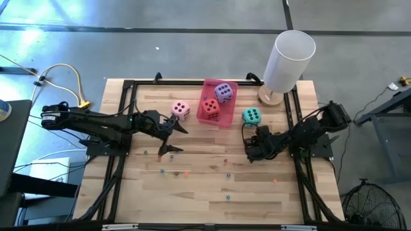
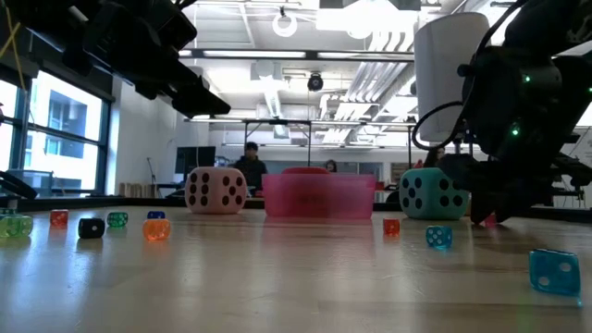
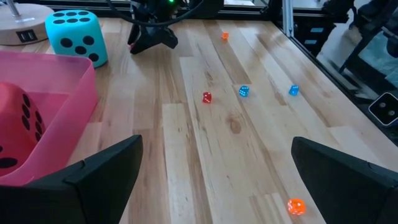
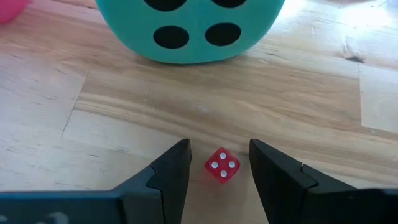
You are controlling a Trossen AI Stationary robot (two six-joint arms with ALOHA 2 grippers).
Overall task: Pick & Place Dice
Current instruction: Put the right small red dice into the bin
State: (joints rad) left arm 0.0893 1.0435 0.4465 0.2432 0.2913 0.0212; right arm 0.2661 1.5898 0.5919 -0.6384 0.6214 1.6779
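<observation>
Right gripper [image 4: 219,163] sits low on the table, fingers apart around a tiny red die [image 4: 222,166], not touching it, teal die [image 1: 251,116] just beyond. Left gripper [image 1: 168,136] hangs wide open near the pink die [image 1: 181,110]. Red die [image 1: 210,108] and purple die [image 1: 223,93] are in the pink tray [image 1: 207,83].

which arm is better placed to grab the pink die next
Left. The pink die sits on the table just beside the open left gripper, outside the tray. The right gripper is across the table by the teal die, fingers either side of a tiny red die.
</observation>
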